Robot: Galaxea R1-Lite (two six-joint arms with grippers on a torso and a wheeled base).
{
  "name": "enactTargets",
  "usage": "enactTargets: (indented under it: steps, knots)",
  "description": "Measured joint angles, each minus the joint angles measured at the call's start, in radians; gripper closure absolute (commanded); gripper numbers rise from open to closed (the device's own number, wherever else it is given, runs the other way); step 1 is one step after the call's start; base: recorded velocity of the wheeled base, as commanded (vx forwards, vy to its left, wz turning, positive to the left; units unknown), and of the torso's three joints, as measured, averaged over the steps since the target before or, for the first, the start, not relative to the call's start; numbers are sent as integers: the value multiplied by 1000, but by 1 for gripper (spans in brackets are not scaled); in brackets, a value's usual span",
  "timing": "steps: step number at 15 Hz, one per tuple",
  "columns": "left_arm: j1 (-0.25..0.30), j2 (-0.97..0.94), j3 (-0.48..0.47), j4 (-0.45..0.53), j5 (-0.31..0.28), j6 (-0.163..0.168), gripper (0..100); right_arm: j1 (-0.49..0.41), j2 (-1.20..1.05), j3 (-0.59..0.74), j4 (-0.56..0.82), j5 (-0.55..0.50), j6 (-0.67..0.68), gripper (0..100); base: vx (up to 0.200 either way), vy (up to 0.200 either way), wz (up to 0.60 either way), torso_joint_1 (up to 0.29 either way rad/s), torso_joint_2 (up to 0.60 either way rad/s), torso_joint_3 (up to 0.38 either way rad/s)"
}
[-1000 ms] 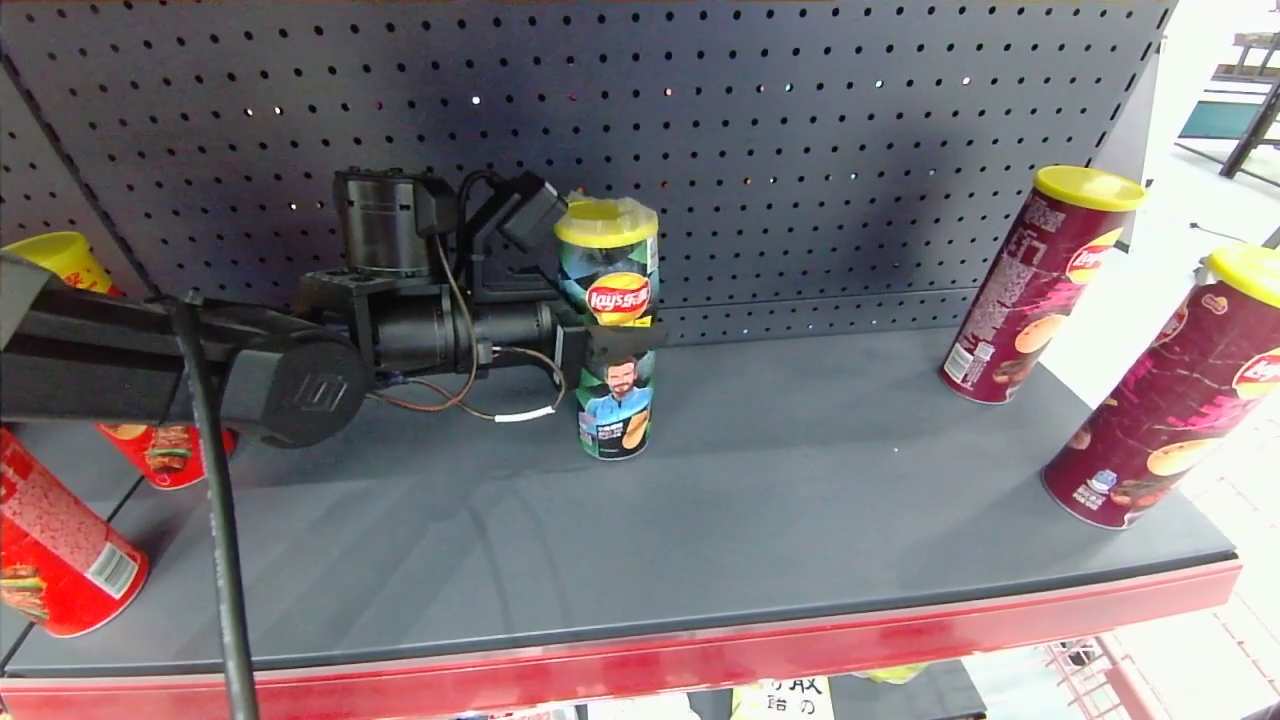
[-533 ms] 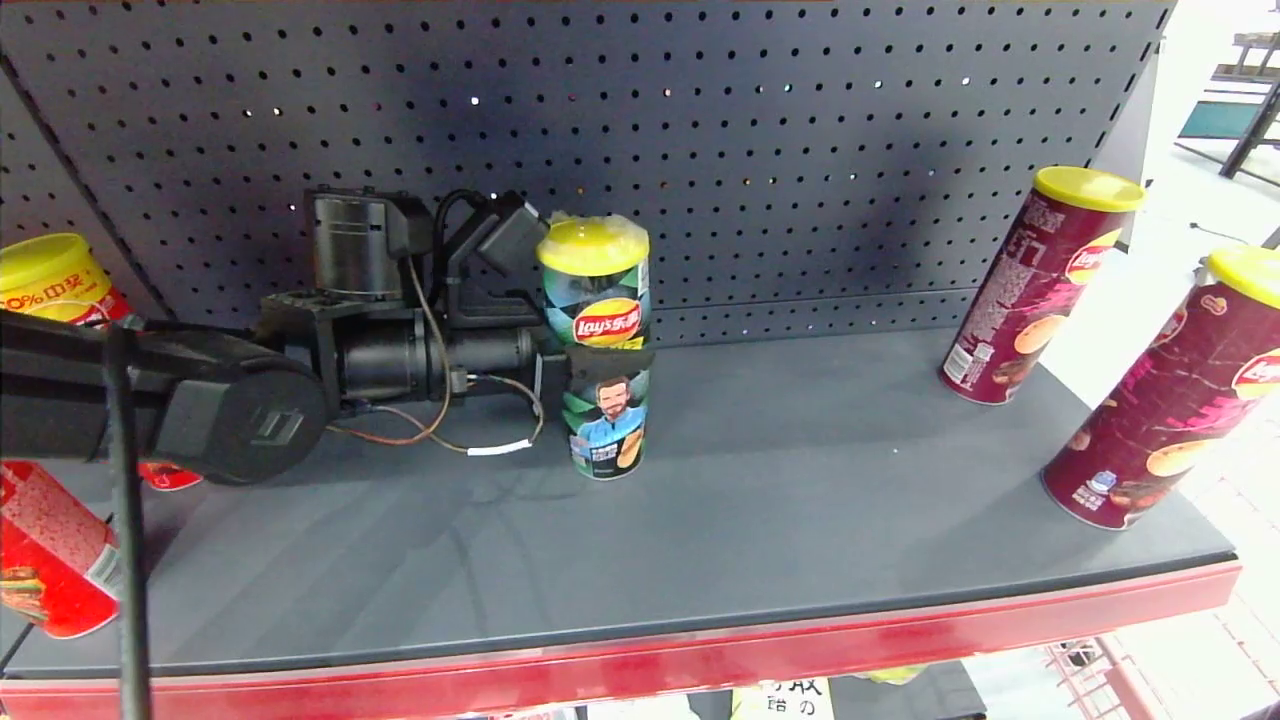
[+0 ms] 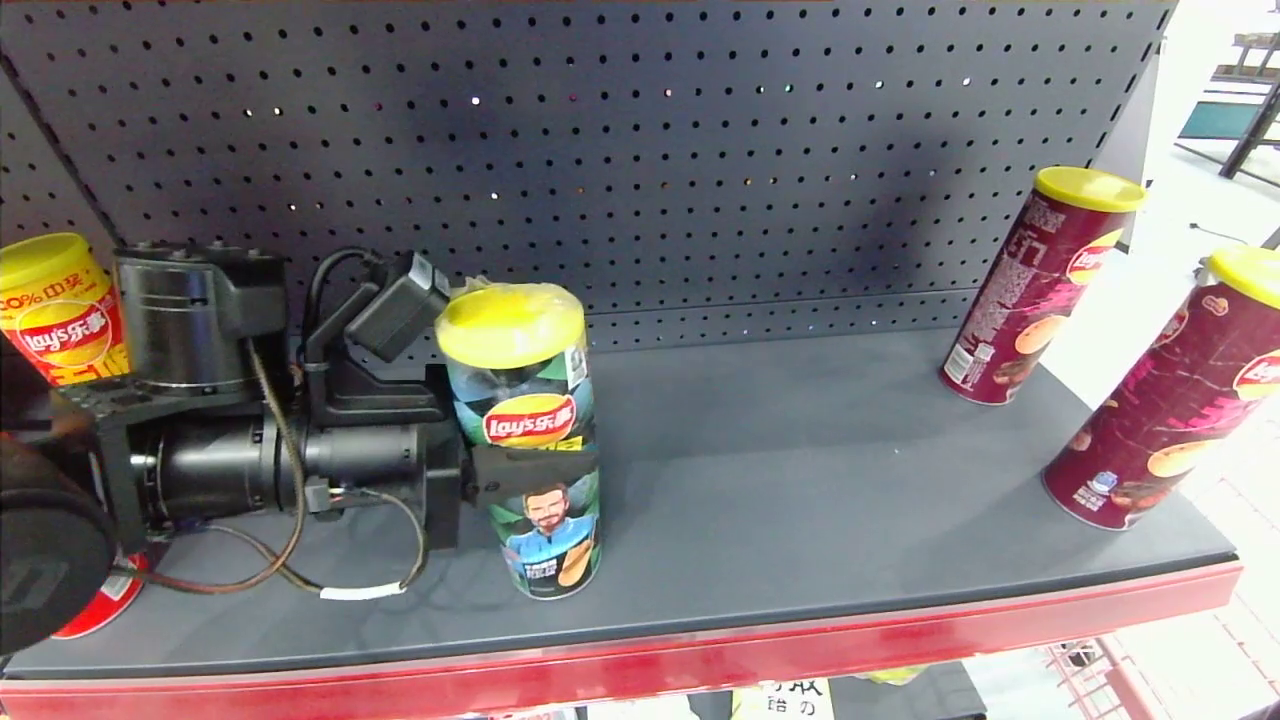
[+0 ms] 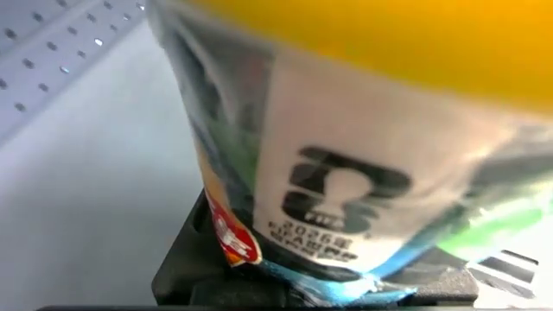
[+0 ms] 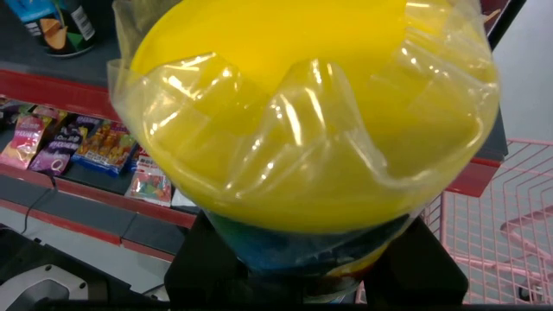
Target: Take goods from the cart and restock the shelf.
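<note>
Drawn forward from the shelf's (image 3: pixel 800 480) back: green chip canister (image 3: pixel 530 425), upright near the front edge, left gripper (image 3: pixel 530 472) fingers clamped mid-body. Judged light, crushable; mid-body grip suits. Meanwhile the right gripper (image 5: pixel 311 268) clamps a second canister (image 5: pixel 302 130).

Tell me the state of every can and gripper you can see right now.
Left gripper: shut on green chip can.
Green chip can: upright, lid on, gripped near the shelf's front.
Right gripper: shut on plastic-wrapped can.
Plastic-wrapped can: held, yellow lid on.
Maroon chip cans: standing, lidded.
Yellow chip can: standing, lidded.
</note>
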Motion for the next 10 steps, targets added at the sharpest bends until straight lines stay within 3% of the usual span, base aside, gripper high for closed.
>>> enactTargets:
  steps: [4,8,9,10]
  knots:
    - [-21,-69,76,-2,-12,3,100,0,1,1,0,-1,0,100,0,0,0,0,0,0]
    - [-26,-84,93,-4,-8,8,100,0,0,0,0,-2,0,100,0,0,0,0,0,0]
    - [-26,-85,94,-6,-8,9,0,0,0,0,0,-3,0,100,0,0,0,0,0,0]
    - [-26,-86,98,-4,-6,8,0,0,-1,0,0,-3,0,100,0,0,0,0,0,0]
